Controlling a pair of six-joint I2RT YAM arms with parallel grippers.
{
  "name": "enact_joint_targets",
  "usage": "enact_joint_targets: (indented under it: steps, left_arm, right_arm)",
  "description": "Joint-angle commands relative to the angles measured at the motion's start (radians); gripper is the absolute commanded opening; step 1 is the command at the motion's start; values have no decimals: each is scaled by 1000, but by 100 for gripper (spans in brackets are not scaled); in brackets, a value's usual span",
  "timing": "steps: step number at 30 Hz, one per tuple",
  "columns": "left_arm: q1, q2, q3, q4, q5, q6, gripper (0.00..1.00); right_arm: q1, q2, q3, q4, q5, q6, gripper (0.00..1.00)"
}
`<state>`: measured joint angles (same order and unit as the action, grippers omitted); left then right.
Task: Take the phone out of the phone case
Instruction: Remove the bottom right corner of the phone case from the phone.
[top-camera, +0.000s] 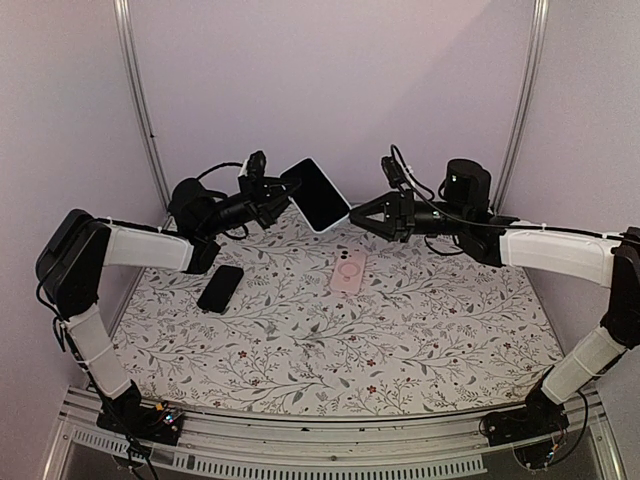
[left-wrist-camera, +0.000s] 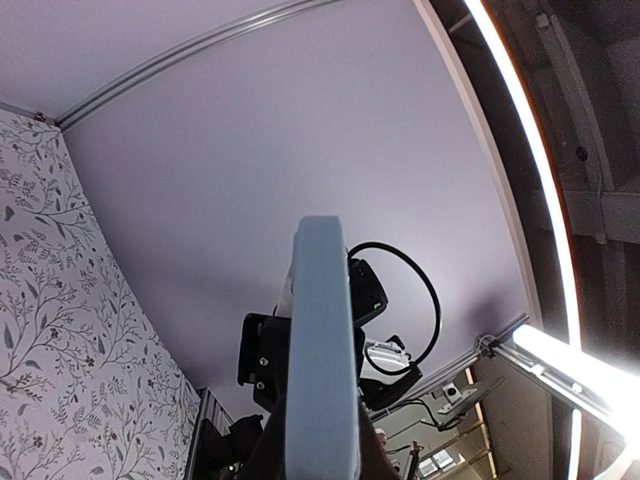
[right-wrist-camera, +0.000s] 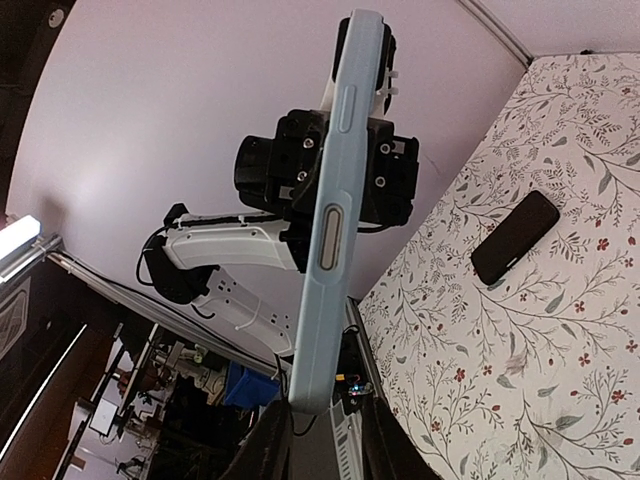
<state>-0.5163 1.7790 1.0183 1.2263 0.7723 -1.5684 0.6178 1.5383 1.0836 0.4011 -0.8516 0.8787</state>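
phone (left-wrist-camera: 320, 350) btm cropped (L wrist), grip unseen

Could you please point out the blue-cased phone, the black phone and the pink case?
blue-cased phone (top-camera: 316, 194), top external view, on its pale face.
black phone (top-camera: 220, 288), top external view, middle of its face.
pink case (top-camera: 348, 272), top external view, middle of its back.

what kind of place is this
Likely a robot lab test booth: plain lilac walls, metal rails, a floral table, and two bolted-down robot arms, the left gripper holding a phone.
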Motion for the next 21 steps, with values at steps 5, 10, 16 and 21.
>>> enact_joint_targets:
  steps: [5,10,16,21]
  left_arm:
    - [-15,-37,56,106,-16,-19,0]
    - [-16,-37,63,122,-10,-18,0]
    - [-19,-40,63,107,-5,1,0]
    - [-32,-19,83,108,18,-4,0]
  right_arm:
    - [-29,0,-63,-76,87,1,25]
    - [-31,12,-65,-84,88,2,25]
    - [-32,22,-57,-88,82,-2,26]
    - [-32,28,-35,-91,73,-9,26]
